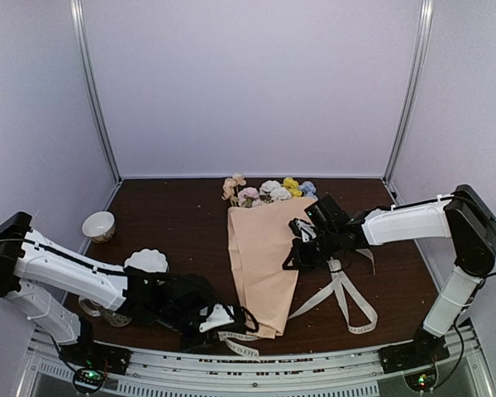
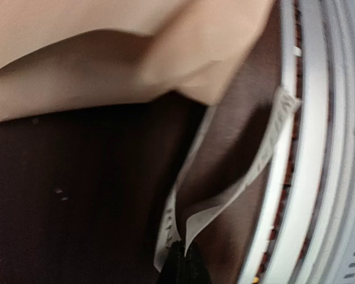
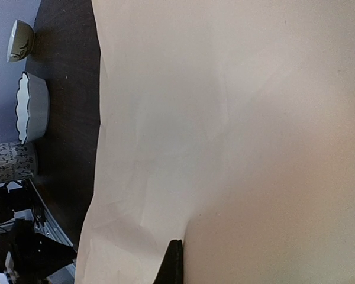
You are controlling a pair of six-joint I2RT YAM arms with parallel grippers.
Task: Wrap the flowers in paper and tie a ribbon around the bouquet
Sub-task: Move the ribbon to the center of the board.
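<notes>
left gripper (image 2: pixel 180 263): jaws clamped on the ribbon (image 2: pixel 219 204) end, probably to draw it around the narrow end. right gripper (image 3: pixel 174 263): jaws together against the paper (image 3: pixel 236 118) overlap, seemingly pinning the wrap shut. bouquet (image 1: pixel 264 256) lies flat on the worktop (image 1: pixel 174 223), long axis 12–6, flowers (image 1: pixel 269 192) at 12, tail at 6.
</notes>
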